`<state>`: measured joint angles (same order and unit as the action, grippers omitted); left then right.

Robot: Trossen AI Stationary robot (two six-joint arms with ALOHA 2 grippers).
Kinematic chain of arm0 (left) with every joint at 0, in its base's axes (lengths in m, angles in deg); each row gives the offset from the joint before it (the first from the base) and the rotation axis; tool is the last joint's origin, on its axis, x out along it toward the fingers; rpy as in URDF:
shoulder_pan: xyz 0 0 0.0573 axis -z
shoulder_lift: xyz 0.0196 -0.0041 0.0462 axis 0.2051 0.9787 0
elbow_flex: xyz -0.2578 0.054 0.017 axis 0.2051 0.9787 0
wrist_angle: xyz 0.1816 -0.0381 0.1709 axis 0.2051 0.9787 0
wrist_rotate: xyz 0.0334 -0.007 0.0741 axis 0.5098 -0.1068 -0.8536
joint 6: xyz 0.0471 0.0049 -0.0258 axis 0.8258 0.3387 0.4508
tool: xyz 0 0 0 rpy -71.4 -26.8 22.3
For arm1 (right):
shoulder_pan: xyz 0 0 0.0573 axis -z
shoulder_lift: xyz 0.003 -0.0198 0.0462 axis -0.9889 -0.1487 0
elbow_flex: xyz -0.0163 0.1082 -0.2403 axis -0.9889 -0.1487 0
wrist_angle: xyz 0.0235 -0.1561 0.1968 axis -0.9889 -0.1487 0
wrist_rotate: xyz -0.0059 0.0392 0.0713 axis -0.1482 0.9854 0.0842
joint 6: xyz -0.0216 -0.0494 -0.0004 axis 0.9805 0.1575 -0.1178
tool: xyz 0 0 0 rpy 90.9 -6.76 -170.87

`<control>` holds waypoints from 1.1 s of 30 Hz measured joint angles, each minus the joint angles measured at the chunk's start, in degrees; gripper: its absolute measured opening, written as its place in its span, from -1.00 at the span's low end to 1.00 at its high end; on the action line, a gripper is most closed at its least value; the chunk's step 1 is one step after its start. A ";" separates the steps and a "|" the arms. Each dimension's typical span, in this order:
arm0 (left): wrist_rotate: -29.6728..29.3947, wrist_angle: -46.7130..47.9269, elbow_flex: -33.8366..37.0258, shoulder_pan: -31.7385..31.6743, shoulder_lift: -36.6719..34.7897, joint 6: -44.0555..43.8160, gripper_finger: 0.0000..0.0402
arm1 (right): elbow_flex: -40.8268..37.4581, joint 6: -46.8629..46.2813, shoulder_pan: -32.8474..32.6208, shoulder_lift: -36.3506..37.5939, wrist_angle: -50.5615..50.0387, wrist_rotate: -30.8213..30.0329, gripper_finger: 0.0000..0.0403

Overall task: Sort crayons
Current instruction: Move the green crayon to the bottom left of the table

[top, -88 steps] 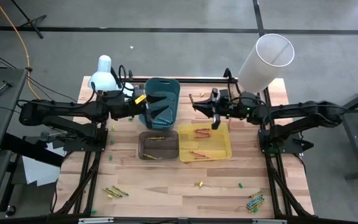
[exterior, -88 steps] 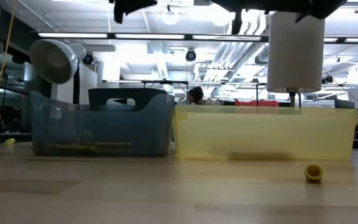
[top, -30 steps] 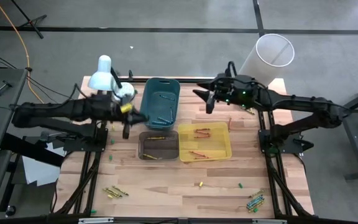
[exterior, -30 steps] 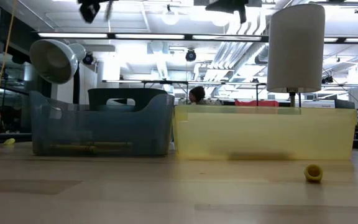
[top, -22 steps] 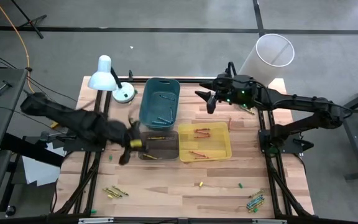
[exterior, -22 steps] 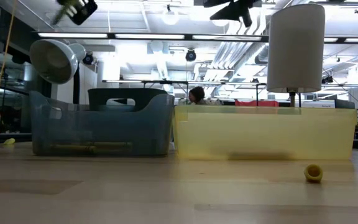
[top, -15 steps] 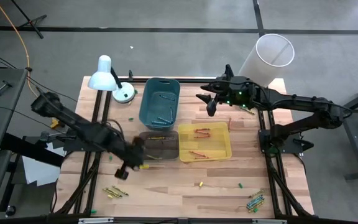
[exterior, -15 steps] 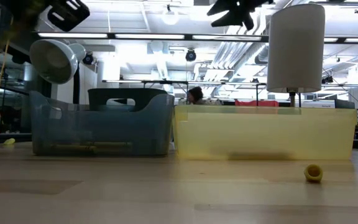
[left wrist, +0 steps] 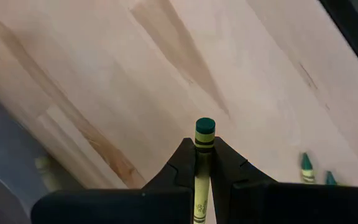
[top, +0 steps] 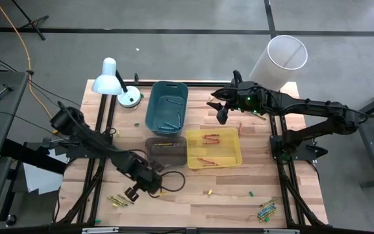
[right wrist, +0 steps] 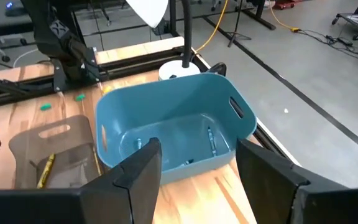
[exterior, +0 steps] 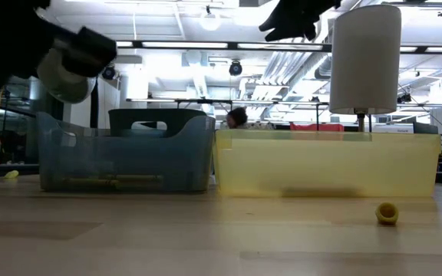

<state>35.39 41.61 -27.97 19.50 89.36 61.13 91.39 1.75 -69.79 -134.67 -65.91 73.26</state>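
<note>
Your left gripper (top: 134,192) has swung from the far bins to the near-left desk (top: 187,201), clamped on a green crayon (left wrist: 203,163) awaiting sorting.

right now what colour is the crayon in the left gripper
Green tip, yellow-green wrapper: the crayon shows best in the left wrist view.

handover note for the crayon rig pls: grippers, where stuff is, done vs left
Left gripper: shut on a green crayon, low over the front-left of the table.
Right gripper: open, empty, hovering at the back right of the blue bin and behind the yellow bin.
Done: some crayons lie in the blue bin, the grey bin and the yellow bin.
Left: loose crayons front left and front right, plus the held one.
</note>
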 joint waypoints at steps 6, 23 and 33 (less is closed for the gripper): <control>2.13 -0.24 -4.70 -2.91 3.12 -7.63 -1.00 | 0.00 0.00 0.00 0.00 -0.30 0.00 -0.01; 8.18 -0.94 -10.66 -8.29 14.91 -23.16 -1.00 | -0.02 0.00 0.00 0.00 -4.25 0.00 -0.01; 5.90 -0.44 -11.37 -7.98 15.51 -23.57 -0.89 | -0.02 0.00 0.00 0.00 -5.92 0.00 -0.01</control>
<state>41.29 41.17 -39.34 11.52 104.87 37.56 91.36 1.75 -69.79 -134.67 -71.83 73.26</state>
